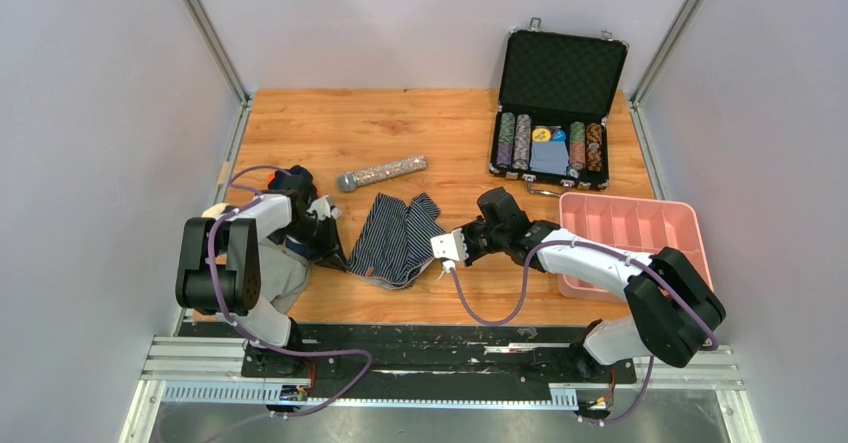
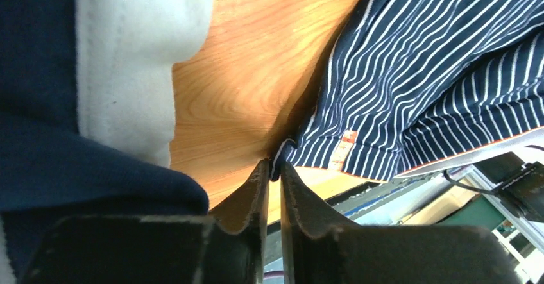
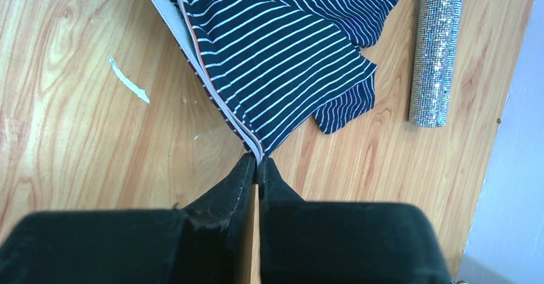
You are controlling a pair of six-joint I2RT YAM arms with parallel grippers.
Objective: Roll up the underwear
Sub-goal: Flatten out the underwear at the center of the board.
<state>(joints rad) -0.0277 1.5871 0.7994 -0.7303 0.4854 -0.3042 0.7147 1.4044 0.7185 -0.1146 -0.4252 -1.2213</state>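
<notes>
The striped underwear (image 1: 398,238), navy with thin white lines, lies crumpled and spread at the middle of the desk (image 1: 400,123). The left jaws, almost closed, pinch its left hem corner. The right jaws, almost closed, nip the waistband's corner on the right. A navy garment (image 1: 290,178) sits under the left arm beside a grey cloth (image 1: 285,275). Around it are one glittery tube (image 1: 382,173), one open chip case (image 1: 560,73) and one pink tray (image 1: 620,225).
</notes>
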